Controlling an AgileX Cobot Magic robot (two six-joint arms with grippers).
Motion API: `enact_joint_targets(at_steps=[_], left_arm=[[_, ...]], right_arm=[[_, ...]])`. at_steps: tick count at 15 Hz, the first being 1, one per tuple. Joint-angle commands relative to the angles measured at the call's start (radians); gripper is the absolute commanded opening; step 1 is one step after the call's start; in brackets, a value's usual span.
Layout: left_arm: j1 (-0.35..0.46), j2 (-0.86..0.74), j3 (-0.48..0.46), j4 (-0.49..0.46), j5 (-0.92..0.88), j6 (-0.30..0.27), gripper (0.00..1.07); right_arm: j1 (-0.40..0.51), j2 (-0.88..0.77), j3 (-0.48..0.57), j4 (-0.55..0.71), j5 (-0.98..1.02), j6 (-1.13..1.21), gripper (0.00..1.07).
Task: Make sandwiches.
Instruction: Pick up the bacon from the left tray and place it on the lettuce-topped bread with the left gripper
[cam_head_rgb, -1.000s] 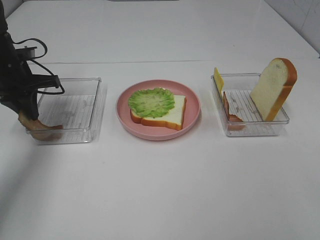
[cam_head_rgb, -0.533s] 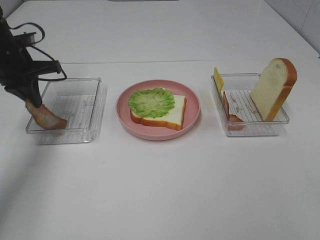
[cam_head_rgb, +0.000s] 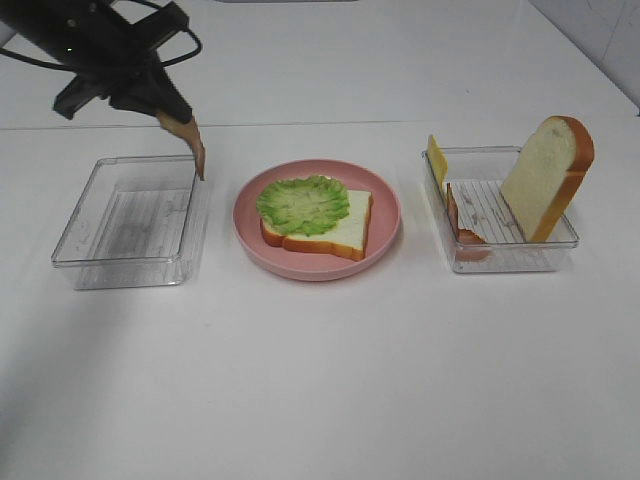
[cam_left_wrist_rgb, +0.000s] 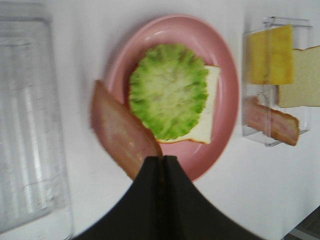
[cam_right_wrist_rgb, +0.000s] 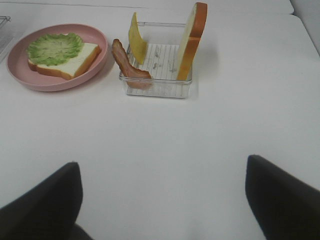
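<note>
My left gripper (cam_head_rgb: 172, 112) is shut on a reddish-brown bacon strip (cam_head_rgb: 194, 146) (cam_left_wrist_rgb: 122, 132) that hangs from it above the gap between the left tray (cam_head_rgb: 130, 222) and the pink plate (cam_head_rgb: 386, 214). On the plate lies a white bread slice (cam_head_rgb: 350, 226) with a green lettuce leaf (cam_head_rgb: 303, 204) on top. The right tray (cam_head_rgb: 560, 250) holds an upright bread slice (cam_head_rgb: 547, 178), a yellow cheese square (cam_head_rgb: 437, 157) and another bacon strip (cam_head_rgb: 462, 226). My right gripper (cam_right_wrist_rgb: 162, 200) is open, well above the bare table in front of that tray, out of the high view.
The left tray has nothing in it. The left arm's black cables (cam_head_rgb: 150, 30) loop above the back left of the table.
The left gripper lifted the bacon strip out of the left tray and carried it up and right toward the plate. The right gripper has not moved.
</note>
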Motion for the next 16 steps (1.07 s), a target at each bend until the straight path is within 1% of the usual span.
enact_joint_targets(at_steps=[1, 2, 4, 5, 7, 9, 10, 12, 14, 15, 16], left_arm=[[-0.047, -0.003, -0.002, -0.067, -0.061, 0.028, 0.0], [-0.113, 0.002, -0.002, -0.12, -0.134, 0.037, 0.0], [-0.165, 0.016, -0.002, -0.175, -0.194, 0.055, 0.0], [-0.23, 0.056, -0.01, -0.24, -0.252, 0.078, 0.0], [-0.28, 0.12, -0.046, -0.3, -0.258, 0.113, 0.0], [-0.301, 0.173, -0.078, -0.305, -0.271, 0.12, 0.0], [-0.301, 0.187, -0.078, -0.302, -0.274, 0.12, 0.0], [-0.299, 0.207, -0.078, -0.253, -0.267, 0.12, 0.0], [-0.299, 0.208, -0.078, -0.131, -0.27, 0.123, 0.0], [-0.299, 0.208, -0.078, -0.101, -0.27, 0.123, 0.0], [-0.299, 0.208, -0.078, -0.047, -0.269, 0.122, 0.0]], right_arm=[[-0.007, -0.005, 0.002, 0.001, -0.008, -0.008, 0.83], [-0.007, -0.005, 0.002, 0.001, -0.008, -0.008, 0.83], [-0.007, -0.005, 0.002, 0.001, -0.008, -0.008, 0.83], [-0.007, -0.005, 0.002, 0.001, -0.008, -0.008, 0.83], [-0.007, -0.005, 0.002, 0.001, -0.008, -0.008, 0.83], [-0.007, -0.005, 0.002, 0.001, -0.008, -0.008, 0.83], [-0.007, -0.005, 0.002, 0.001, -0.008, -0.008, 0.83], [-0.007, -0.005, 0.002, 0.001, -0.008, -0.008, 0.83], [-0.007, -0.005, 0.002, 0.001, -0.008, -0.008, 0.83], [-0.007, -0.005, 0.002, 0.001, -0.008, -0.008, 0.83], [-0.007, -0.005, 0.002, 0.001, -0.008, -0.008, 0.83]])
